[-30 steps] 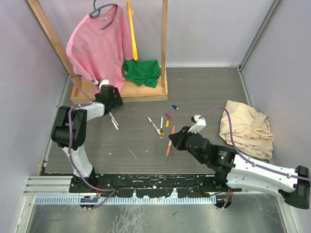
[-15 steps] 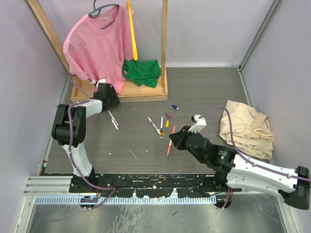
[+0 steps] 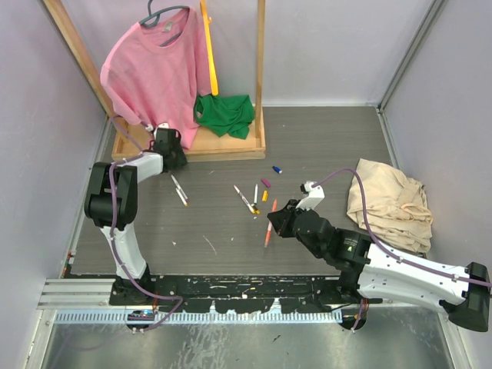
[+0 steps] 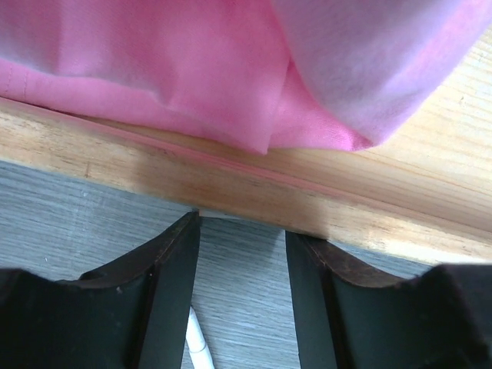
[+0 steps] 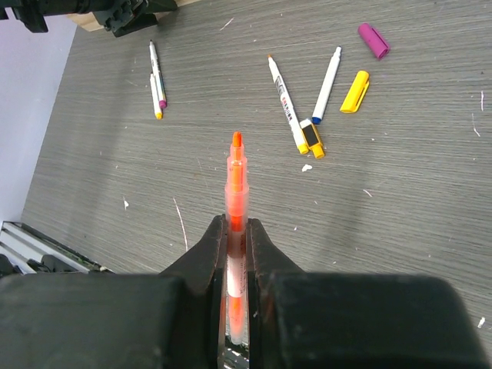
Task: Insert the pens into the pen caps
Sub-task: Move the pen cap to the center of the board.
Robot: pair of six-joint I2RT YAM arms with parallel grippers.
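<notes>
My right gripper (image 3: 274, 224) is shut on an orange pen (image 5: 236, 181) whose tip sticks out past the fingers, well above the floor. Ahead of it lie a pen with a yellow end (image 5: 287, 103), a blue-tipped pen (image 5: 327, 74), a yellow cap (image 5: 355, 91) and a magenta cap (image 5: 373, 41). A blue cap (image 3: 277, 169) lies farther back. Two more pens (image 3: 179, 189) lie side by side at the left. My left gripper (image 3: 171, 146) is open and empty against the wooden rack base (image 4: 254, 196), with a white pen end (image 4: 198, 342) just behind its left finger.
A wooden clothes rack (image 3: 231, 146) stands at the back left with a pink shirt (image 3: 154, 69), a yellow strap (image 3: 208, 54) and a green cloth (image 3: 224, 113). A beige cloth (image 3: 388, 201) lies at the right wall.
My left gripper has partly closed, still at the rack base. The right gripper with the orange pen has barely moved.
</notes>
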